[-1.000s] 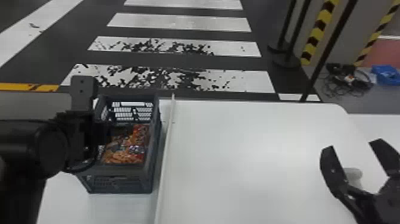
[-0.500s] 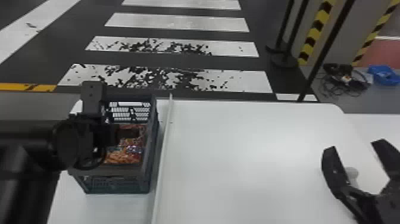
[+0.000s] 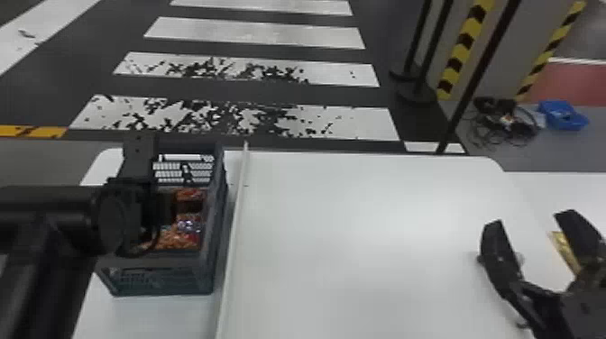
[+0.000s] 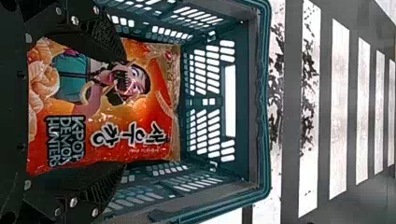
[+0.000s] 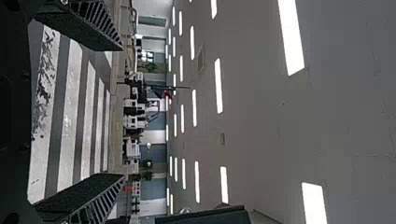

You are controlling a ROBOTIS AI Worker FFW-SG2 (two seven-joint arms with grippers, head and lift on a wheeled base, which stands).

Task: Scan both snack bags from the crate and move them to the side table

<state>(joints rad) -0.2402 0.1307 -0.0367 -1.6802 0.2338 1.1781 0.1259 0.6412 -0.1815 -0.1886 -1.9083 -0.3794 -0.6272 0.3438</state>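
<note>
- The jaws of the left gripper (image 3: 164,209) are wide apart, one on each side of a snack bag (image 4: 112,107) in the crate (image 4: 264,112). I can't tell if they touch its sides.
- The jaws of the right gripper (image 3: 530,221) are wide apart too, with nothing between them, over the right side of the white table (image 3: 360,248).
- The snack bag is shiny orange and red. It has a cartoon person with an open mouth, a teal top, curly snacks and big black and white letters.
- A little gold thing (image 3: 563,250) is just beside one right finger. It is too small to name.
- The crate's walls stand all around the bag, and the left arm (image 3: 54,203) blocks part of the head view.
- A thin white strip (image 3: 236,225) sticks up from the table, just right of the crate.
- On the floor past the table are black poles, a blue bin (image 3: 561,115) and tangled wires (image 3: 505,124).
- The crate is dark green-gray, with lots of holes in its walls. Red and orange snack stuff is inside; I can't count the bags.
</note>
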